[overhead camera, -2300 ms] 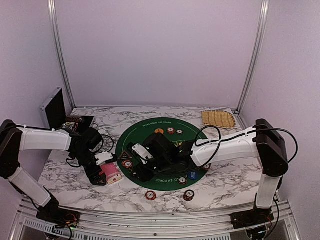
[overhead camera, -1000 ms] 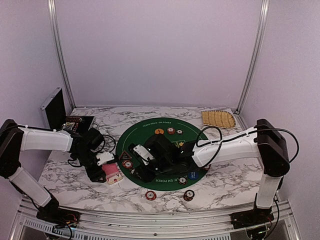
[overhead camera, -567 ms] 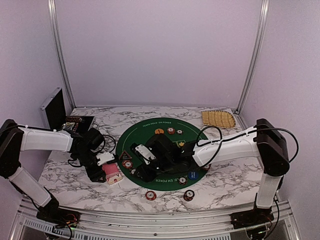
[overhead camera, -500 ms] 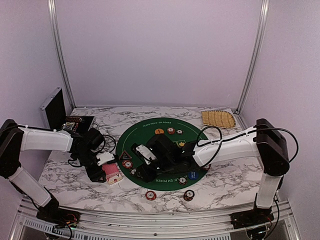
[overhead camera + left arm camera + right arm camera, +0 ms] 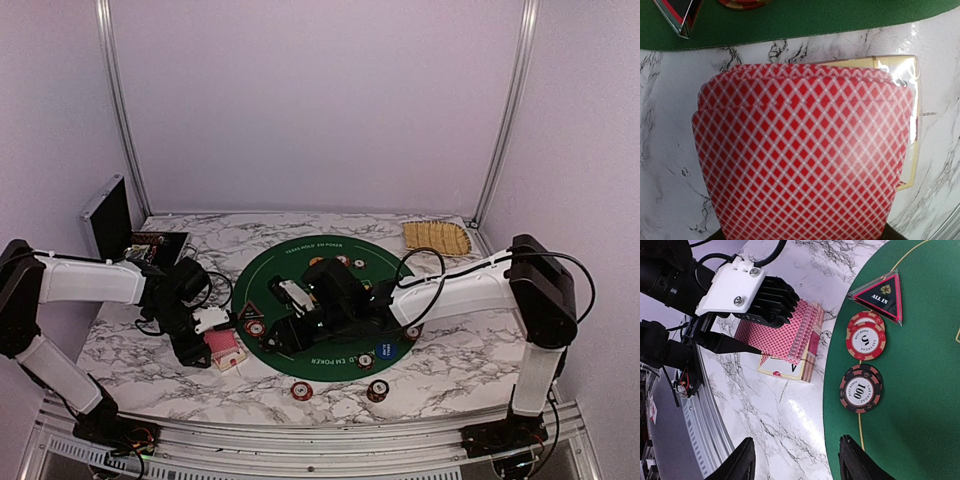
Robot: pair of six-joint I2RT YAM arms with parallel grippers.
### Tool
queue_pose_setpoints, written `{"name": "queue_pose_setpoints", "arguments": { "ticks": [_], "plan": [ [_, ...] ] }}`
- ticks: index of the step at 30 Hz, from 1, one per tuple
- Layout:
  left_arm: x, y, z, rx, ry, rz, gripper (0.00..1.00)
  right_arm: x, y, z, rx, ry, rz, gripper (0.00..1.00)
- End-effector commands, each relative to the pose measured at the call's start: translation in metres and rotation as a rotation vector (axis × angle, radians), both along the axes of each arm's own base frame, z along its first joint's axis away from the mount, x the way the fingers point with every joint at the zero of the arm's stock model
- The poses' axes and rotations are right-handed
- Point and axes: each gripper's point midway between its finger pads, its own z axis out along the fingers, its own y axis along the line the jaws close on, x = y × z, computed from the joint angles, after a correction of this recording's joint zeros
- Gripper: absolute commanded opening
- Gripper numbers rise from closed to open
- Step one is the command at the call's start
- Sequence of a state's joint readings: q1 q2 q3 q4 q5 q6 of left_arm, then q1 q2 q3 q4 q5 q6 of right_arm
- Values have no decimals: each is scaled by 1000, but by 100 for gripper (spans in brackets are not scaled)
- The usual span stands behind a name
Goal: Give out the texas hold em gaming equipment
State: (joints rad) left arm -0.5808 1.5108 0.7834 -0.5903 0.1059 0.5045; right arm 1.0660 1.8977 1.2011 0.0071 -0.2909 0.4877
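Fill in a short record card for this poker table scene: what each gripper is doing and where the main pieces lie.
left gripper: shut on the red-backed cards, over a card box on the marble table
right gripper: open, empty, at the green mat edge nearest the left arm
on mat by that edge: ALL IN marker, red chip stack, dark chip stack
off mat, front: left loose chip, right loose chip
far right corner: woven tray
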Motion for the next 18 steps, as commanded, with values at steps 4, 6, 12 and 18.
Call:
{"name": "queue_pose_setpoints", "arguments": {
  "ticks": [4, 6, 12, 18],
  "plan": [
    [-4, -1, 11, -11, 1, -10, 22, 0, 5, 12, 74, 43, 1, 56],
    [-2, -2, 13, -13, -8, -9, 20, 0, 5, 10, 77, 50, 2, 56],
    [2, -4, 22, -21, -25, -9, 18, 4, 5, 12, 98, 72, 0, 56],
    [5, -6, 31, -35, -42, -8, 17, 5, 5, 12, 113, 93, 9, 56]
  ]
}}
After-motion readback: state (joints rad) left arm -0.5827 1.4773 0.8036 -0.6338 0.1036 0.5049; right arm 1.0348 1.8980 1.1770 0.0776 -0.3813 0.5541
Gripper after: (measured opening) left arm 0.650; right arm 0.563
